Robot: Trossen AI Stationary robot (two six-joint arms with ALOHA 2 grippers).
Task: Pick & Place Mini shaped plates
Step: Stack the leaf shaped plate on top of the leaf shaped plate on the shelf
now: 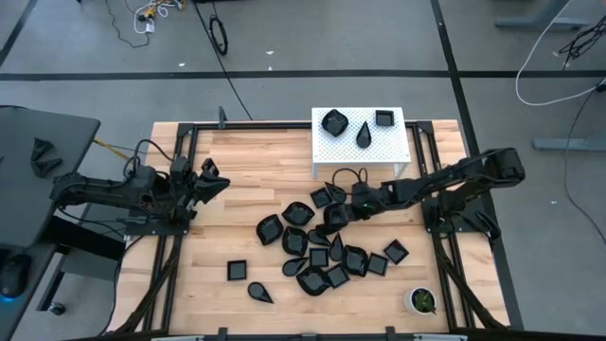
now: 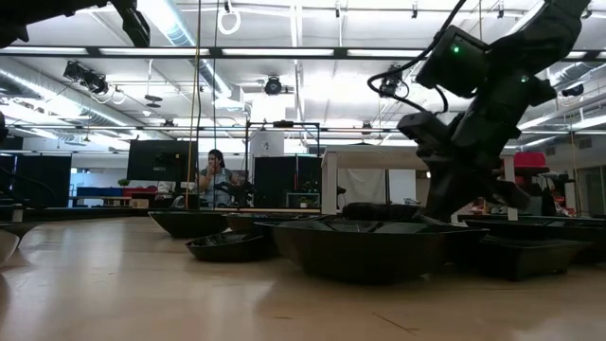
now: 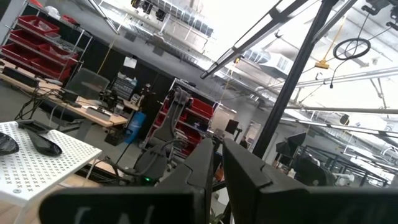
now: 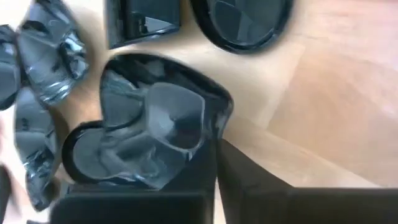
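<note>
Several glossy black mini shaped plates (image 1: 322,248) lie in a loose pile on the wooden table, and three more sit on a white perforated stand (image 1: 327,152). My right gripper (image 1: 333,216) reaches from the right into the far side of the pile and is shut on a rounded plate (image 4: 155,124). In the low view it stands (image 2: 462,194) down among the dishes (image 2: 369,246). My left gripper (image 1: 220,180) waits at the table's left side, slightly open, tilted up toward the room. My right gripper pinches the rounded plate by its rim (image 4: 219,118), one finger (image 4: 186,180) over the dish's hollow and the other (image 4: 261,186) outside it. The fingers come from above, slanting from the table's right. Whether the plate is lifted off the table I cannot tell.
A white cup with green contents (image 1: 421,301) stands near the table's near right corner. Two stray plates (image 1: 237,270) lie left of the pile. Bare wood shows between the left arm and the pile. A person (image 2: 216,175) sits in the room beyond.
</note>
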